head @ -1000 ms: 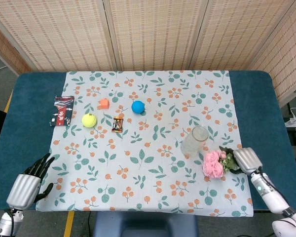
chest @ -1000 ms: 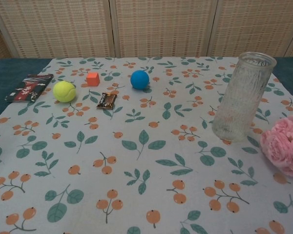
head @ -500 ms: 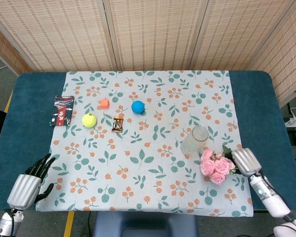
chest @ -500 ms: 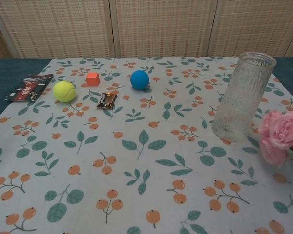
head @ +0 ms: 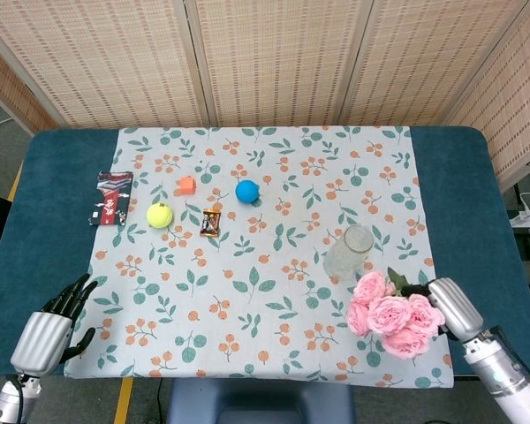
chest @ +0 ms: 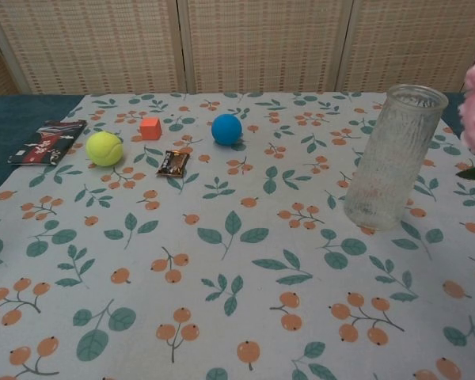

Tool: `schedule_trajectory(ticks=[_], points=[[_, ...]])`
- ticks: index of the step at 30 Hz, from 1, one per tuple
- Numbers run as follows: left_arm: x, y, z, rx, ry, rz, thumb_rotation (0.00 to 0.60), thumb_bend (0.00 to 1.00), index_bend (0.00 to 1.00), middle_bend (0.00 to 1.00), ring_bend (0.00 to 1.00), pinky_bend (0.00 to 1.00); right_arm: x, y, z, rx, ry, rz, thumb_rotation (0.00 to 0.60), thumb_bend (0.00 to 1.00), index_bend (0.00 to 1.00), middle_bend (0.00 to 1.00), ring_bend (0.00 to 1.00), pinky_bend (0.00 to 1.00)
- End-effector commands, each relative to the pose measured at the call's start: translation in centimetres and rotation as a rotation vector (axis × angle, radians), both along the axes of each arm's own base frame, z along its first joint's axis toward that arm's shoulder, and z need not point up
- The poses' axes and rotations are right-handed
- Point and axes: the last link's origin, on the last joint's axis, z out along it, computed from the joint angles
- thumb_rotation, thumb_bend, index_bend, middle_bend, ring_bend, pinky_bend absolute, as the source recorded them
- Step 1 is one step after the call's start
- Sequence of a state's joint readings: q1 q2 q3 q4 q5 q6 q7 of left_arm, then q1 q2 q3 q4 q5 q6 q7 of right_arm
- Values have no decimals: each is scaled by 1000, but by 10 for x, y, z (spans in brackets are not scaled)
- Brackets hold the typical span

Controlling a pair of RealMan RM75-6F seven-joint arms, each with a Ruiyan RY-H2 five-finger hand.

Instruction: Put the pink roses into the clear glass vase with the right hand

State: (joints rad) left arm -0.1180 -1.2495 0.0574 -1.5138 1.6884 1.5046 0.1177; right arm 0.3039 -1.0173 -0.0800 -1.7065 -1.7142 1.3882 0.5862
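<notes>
- While the right hand (head: 449, 305) holds the pink roses (head: 387, 314) with its fingers closed on the stems, the flowers hang up off the table, near its front right side.
- Just behind the roses stands the clear glass vase (head: 348, 253), upright on the flowered tablecloth (head: 265, 300), and nothing is in it.
- Down at the front left, the left hand (head: 55, 322) holds nothing, with its fingers spread apart.
- Far off to the left sit a yellow tennis ball (head: 159, 215), a blue ball (head: 246, 192) and a small orange block (head: 185, 185).
</notes>
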Motion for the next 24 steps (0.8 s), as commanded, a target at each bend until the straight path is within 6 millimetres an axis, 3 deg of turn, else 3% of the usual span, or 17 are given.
schedule_trajectory(ticks=[1, 14, 19, 24], points=[[0, 0, -1, -2, 2, -1, 600, 350, 23, 19, 146, 386, 28, -9, 16, 40, -107, 9, 600, 655, 912, 876, 878, 1000], [-1, 1, -1, -4, 6, 1, 600, 350, 25, 20, 147, 387, 95, -51, 34, -43, -360, 104, 600, 677, 912, 875, 878, 1000], [0, 0, -1, -5, 6, 1, 600, 350, 27, 20, 146, 386, 100, -65, 38, -92, -400, 103, 600, 682, 912, 875, 878, 1000], [-1, 0, -1, -6, 5, 3, 600, 351, 30, 21, 146, 386, 89, -80, 37, -136, -402, 73, 600, 682, 912, 875, 878, 1000]])
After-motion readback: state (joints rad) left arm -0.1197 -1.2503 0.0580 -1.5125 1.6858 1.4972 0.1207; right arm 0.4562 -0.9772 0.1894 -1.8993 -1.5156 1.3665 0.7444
